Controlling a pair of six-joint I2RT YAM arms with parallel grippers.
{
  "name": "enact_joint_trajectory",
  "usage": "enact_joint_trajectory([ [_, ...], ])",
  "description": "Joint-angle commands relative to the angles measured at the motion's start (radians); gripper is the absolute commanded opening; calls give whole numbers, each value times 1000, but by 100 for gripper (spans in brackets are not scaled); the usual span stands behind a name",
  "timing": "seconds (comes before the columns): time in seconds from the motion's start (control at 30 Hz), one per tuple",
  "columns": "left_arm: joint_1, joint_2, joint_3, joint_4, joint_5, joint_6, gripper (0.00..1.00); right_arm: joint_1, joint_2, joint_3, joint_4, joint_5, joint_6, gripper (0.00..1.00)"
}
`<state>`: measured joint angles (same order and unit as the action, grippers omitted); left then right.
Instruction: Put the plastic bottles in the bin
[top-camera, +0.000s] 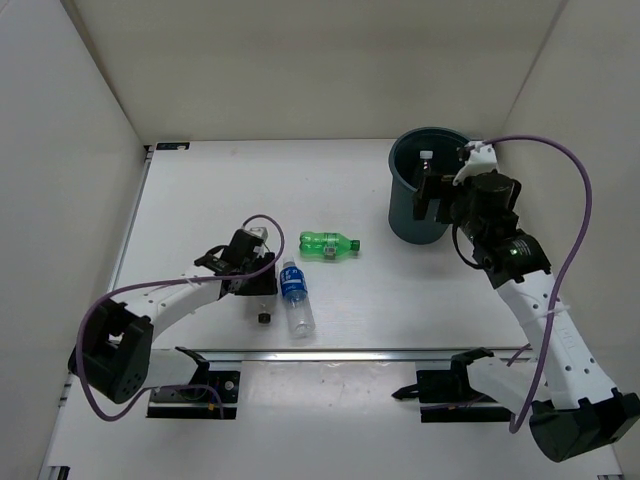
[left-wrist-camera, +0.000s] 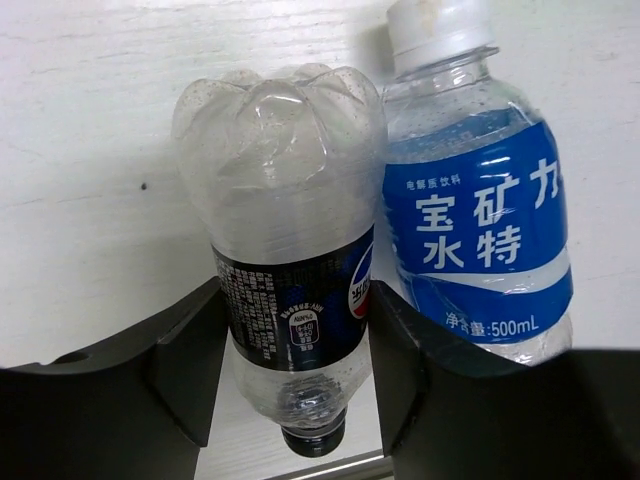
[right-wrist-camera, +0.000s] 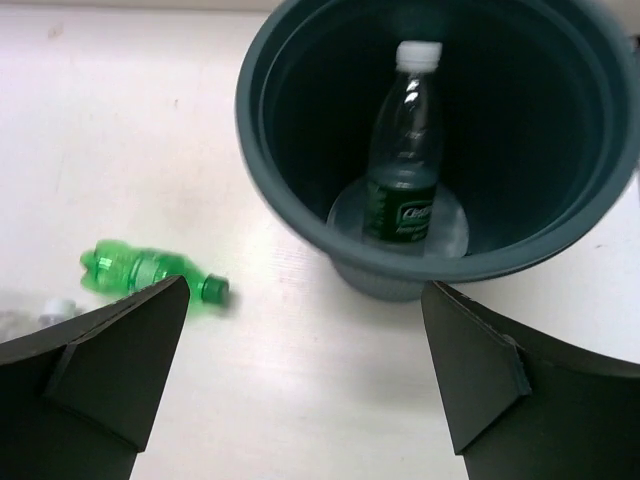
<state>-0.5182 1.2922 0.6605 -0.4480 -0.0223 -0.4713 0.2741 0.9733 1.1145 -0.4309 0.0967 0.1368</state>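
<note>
Bottles, nearest first: the dark-labelled bottle lies on the table with its black cap toward me. My left gripper is clamped on its label, one finger against each side. The blue-labelled bottle lies just beside it, white cap pointing away. A little farther out, the green bottle lies on its side, apart from both. At far right, my right gripper hangs over the bin's near rim, fingers spread wide and empty. The green-labelled bottle is inside.
</note>
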Motion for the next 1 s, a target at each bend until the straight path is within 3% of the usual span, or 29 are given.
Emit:
enact_joint_trajectory([
  [0.0,10,-25,-21,43,45,3,55,28,-28,-2,-43,11,27,99],
  [0.23,37,-90,214,-38,-2,54,40,-56,-103,-39,-78,-17,43,99],
  [0.37,-8,-5,492,-23,7,86,42,-137,-179,-77,-101,-26,38,100],
  [0.67,-130,454,1094,150,99,47,44,-260,-294,-136,-120,41,-28,99],
  [0.8,-196,764,1543,172,136,8,46,-273,-300,-156,-109,31,-23,99],
  [0.87,-221,907,1846,157,128,-9,47,-268,-306,-177,-97,47,-22,99],
  [0.97,-226,999,1886,285,166,-93,48,-301,-330,-199,-74,51,-17,99],
])
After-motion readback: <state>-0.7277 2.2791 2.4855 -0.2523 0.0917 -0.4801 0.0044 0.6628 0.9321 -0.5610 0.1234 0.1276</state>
